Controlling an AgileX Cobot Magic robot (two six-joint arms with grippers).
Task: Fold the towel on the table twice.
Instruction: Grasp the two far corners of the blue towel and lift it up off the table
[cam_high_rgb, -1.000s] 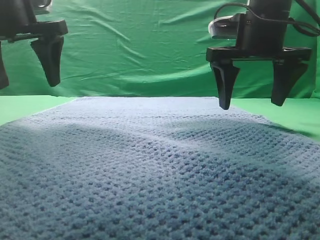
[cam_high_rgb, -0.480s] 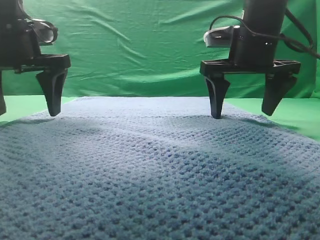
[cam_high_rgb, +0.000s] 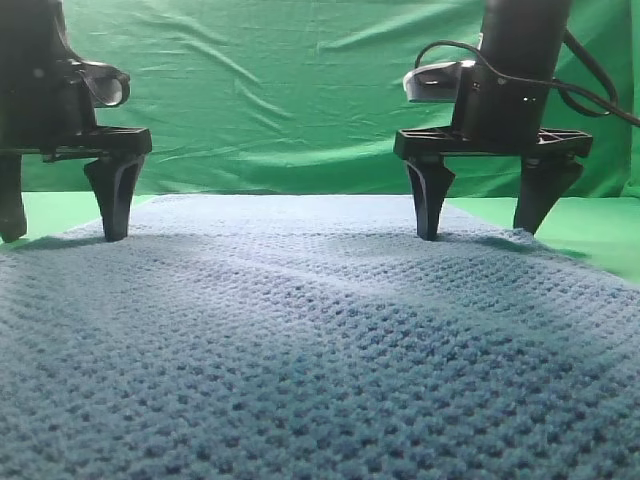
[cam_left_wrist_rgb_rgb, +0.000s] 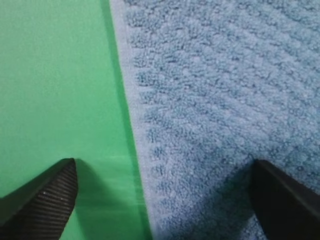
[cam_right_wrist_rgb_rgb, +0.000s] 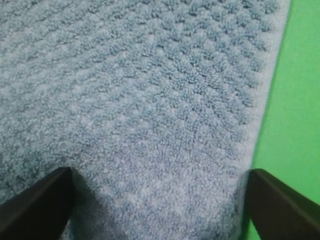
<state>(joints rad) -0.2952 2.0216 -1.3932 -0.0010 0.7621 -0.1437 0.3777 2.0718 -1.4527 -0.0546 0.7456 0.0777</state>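
Green table (cam_high_rgb: 600, 235) under flat blue-grey towel (cam_high_rgb: 320, 350), left gripper (cam_high_rgb: 62, 215) and right gripper (cam_high_rgb: 480, 210) fingers spread wide, straddling its side edges.

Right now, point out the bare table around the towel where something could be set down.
Bare table shows in a strip left of the towel, beside the left gripper, and another strip right of it. The right edge is crowded by the right gripper.

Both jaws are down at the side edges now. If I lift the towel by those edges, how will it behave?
The towel will probably droop between the grips; it lies limp and gently rippled. Its thick waffle weave suggests some weight and good friction. On the smooth table it may drag rather than peel.
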